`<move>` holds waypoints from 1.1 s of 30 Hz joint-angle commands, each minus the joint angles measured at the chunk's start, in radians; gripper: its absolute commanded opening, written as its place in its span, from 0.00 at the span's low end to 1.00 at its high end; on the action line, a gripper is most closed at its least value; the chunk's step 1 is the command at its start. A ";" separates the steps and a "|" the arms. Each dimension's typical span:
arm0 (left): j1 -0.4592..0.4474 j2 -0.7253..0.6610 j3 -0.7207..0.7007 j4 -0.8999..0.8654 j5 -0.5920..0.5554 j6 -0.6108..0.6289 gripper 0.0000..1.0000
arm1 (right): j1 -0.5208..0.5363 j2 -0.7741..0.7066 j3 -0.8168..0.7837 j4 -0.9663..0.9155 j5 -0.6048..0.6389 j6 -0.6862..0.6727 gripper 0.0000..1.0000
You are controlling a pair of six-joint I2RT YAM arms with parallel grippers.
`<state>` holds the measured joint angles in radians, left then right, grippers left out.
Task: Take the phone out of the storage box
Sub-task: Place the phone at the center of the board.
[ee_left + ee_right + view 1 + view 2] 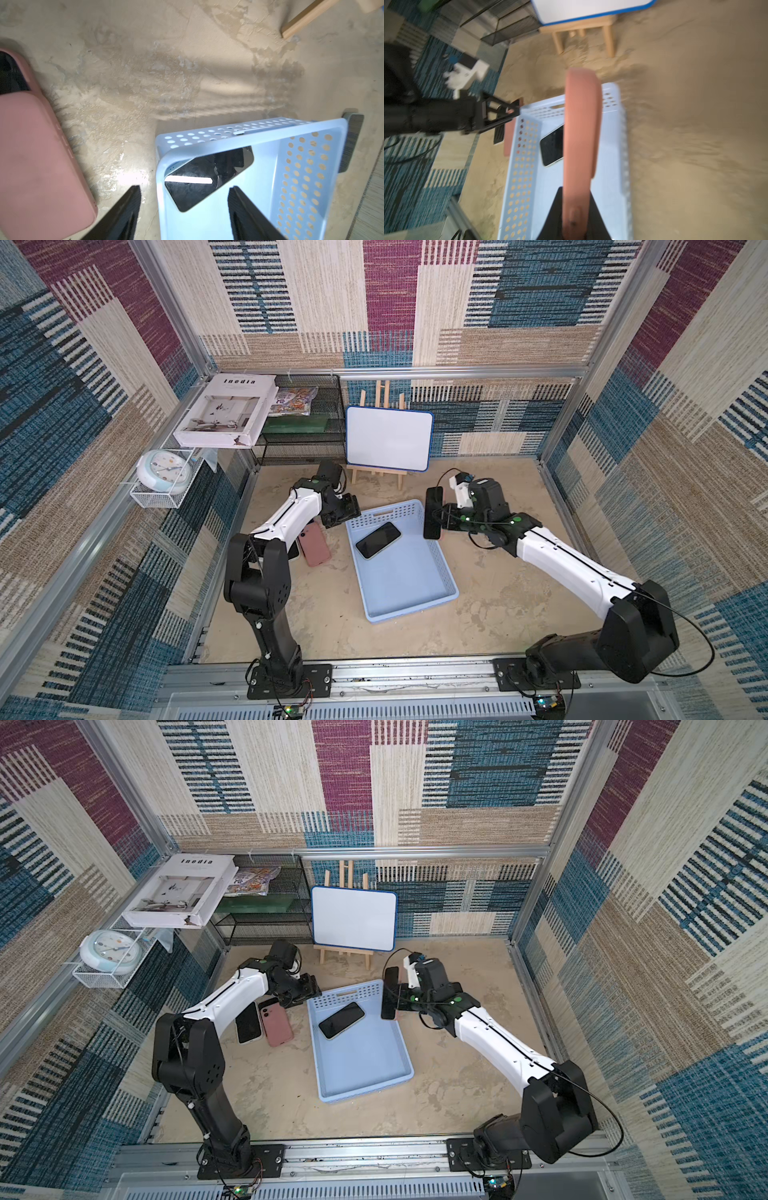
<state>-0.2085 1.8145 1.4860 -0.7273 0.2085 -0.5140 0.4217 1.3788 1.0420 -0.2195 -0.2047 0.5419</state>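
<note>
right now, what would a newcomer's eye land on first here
The right gripper holding a salmon-cased phone upright by the far right corner of the pale blue storage box. Next, a dark-screened phone lying flat inside it, and a pink phone on the table beside it.

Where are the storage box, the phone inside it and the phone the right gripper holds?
storage box (409, 580): in a top view, bare floor.
phone inside (378, 540): in a top view, screen middle.
held phone (433, 502): in a top view, dark face.
</note>
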 commanded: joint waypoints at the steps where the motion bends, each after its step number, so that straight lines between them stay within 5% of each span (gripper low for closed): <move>1: 0.001 -0.020 -0.001 -0.017 0.007 0.028 0.71 | -0.109 -0.018 -0.036 0.000 -0.015 -0.033 0.00; 8: -0.008 -0.040 -0.006 -0.016 0.029 0.083 0.71 | -0.305 0.113 -0.040 0.001 -0.102 -0.116 0.00; 14: -0.041 -0.070 0.002 -0.001 0.027 0.145 0.85 | -0.349 0.343 0.068 -0.024 -0.313 -0.260 0.00; 18: -0.057 -0.100 0.007 0.011 0.039 0.186 0.86 | -0.355 0.460 0.139 -0.033 -0.383 -0.301 0.01; 22: -0.069 -0.120 0.023 -0.001 0.007 0.209 0.86 | -0.359 0.530 0.177 -0.026 -0.396 -0.300 0.23; 26: -0.081 -0.130 0.038 -0.024 0.001 0.233 0.86 | -0.359 0.542 0.180 -0.010 -0.336 -0.287 0.56; 33: -0.110 -0.136 0.057 -0.031 0.056 0.298 0.86 | -0.365 0.518 0.185 -0.035 -0.185 -0.292 0.73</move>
<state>-0.3054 1.6855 1.5318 -0.7490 0.2321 -0.2722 0.0582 1.9274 1.2282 -0.2569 -0.4839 0.2584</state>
